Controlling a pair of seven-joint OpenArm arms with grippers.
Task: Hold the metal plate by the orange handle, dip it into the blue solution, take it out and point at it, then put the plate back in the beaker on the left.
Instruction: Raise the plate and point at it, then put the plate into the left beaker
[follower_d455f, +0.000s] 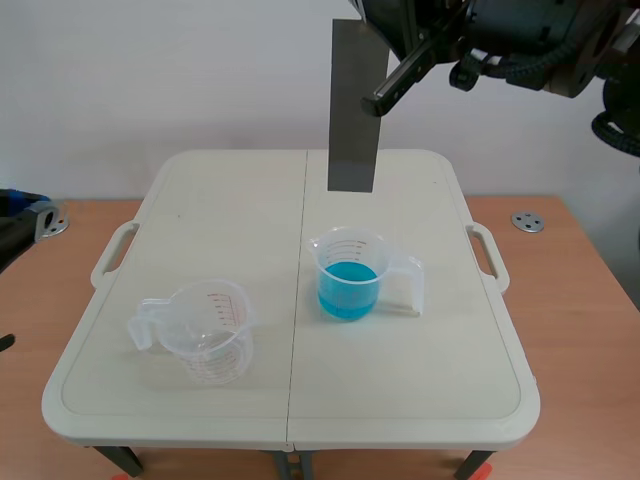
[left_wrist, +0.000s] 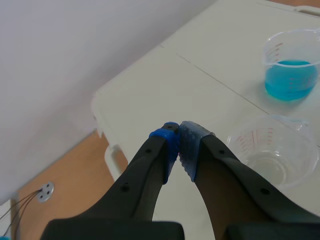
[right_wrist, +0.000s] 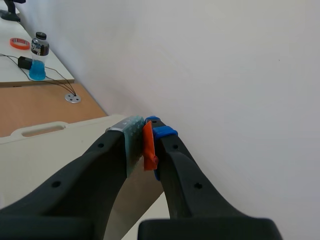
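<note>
**Plate held high above the blue cup, by its orange handle**

Nearest the robot on the pale folding table (follower_d455f: 420, 420) stands the empty clear measuring cup (follower_d455f: 200, 335), red marks on its wall, handle turned outward to the left. Low at the table's left edge sits the left arm (follower_d455f: 18, 222). Its jaws are closed on nothing, the dotted pads pressed together, and the empty cup lies some way off to their right.

A little farther back, right of the table's middle seam, is the second cup (follower_d455f: 350, 275), about half full of blue liquid (follower_d455f: 347, 292), with its handle pointing right.

Beyond and well above that cup hangs the metal plate (follower_d455f: 356, 120). It is a long, narrow, dark grey strip with straight edges and a dull, even face. It hangs upright, its lower edge clear of the cup's rim. The right arm (follower_d455f: 530, 35) reaches in across the top, and its jaws are clamped on the small orange handle (right_wrist: 148, 147) at the plate's upper end, one pad on each side.

The plate looks thin, stiff and fairly light. Held by one small tab, it will probably tend to swing or pivot when moved. The orange handle is the right place to hold it, since the bare metal looks smooth and would likely be slippery once wet. Both cups look like light plastic, so a knock from the plate's edge on a rim could tip them. A straight, centred descent into the blue cup seems the safe course.
</note>
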